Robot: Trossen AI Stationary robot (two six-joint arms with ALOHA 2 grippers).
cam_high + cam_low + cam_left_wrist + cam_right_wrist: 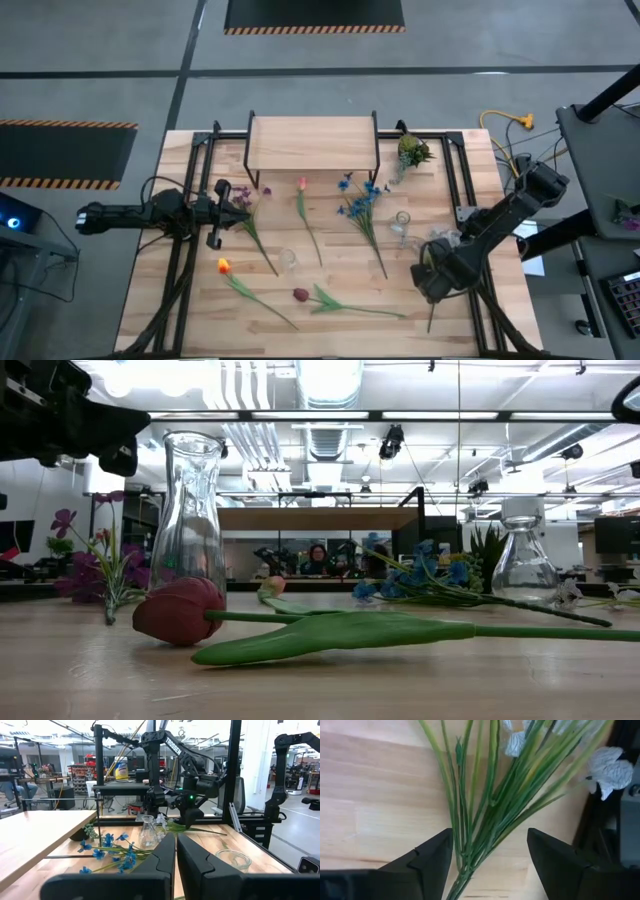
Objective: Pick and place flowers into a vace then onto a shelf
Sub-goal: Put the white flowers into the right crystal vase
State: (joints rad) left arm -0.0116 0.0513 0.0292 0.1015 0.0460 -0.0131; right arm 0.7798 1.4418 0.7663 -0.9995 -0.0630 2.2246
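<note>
Your right pincer is spread wide around the white flower's stems at the desk's right edge. Your left pincer is pressed together above the purple flower. Other flowers lie before the shelf

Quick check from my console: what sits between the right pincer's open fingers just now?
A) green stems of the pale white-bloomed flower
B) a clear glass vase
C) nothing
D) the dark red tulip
A: the right wrist view shows the right pincer open around the pale white-bloomed flower's green stems.
</note>
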